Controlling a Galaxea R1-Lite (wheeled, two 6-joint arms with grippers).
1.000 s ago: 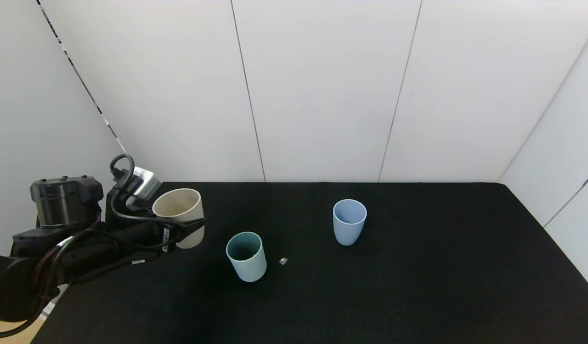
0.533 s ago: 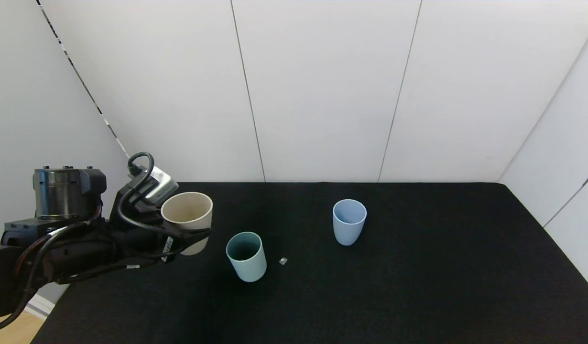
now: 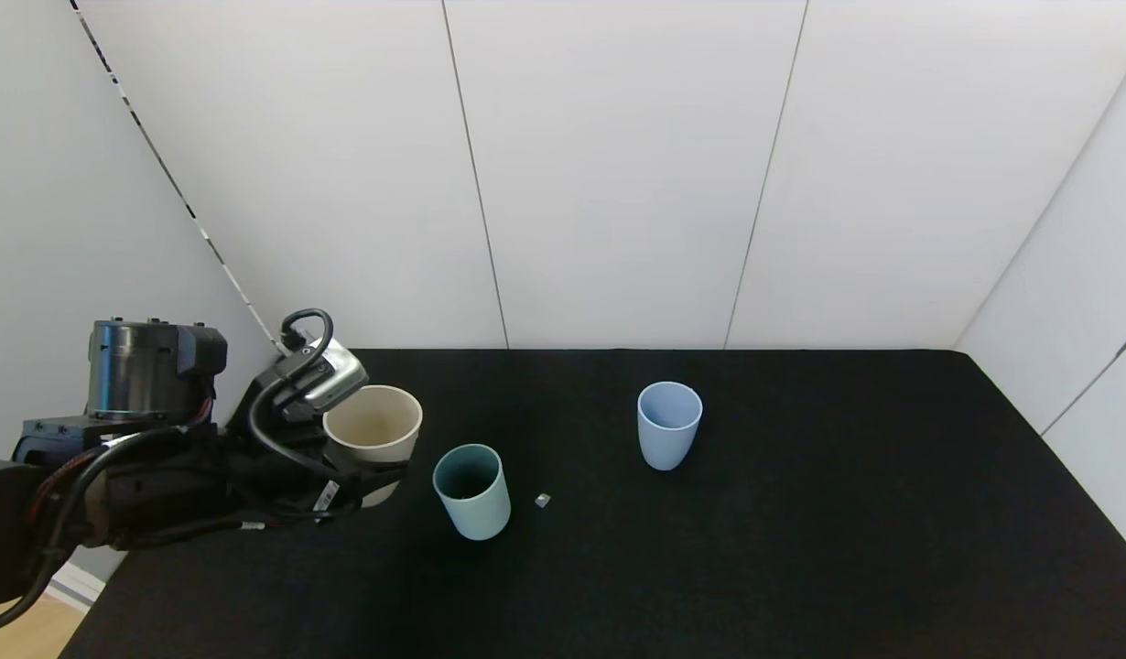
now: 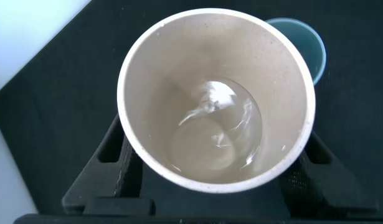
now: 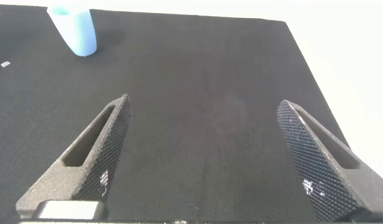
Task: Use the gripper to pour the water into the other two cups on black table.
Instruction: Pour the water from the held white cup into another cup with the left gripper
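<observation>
Left end effector carries the water cup closer to the teal-green tumbler.

The left end effector, clamped on the beige matte tumbler holding water, has moved forward over the last second. The teal-green matte tumbler stands just ahead of it, seemingly not touching; the light blue tumbler stands well beyond on the black textured table. Pouring looks imminent. The right end effector hangs open, idle.
</observation>
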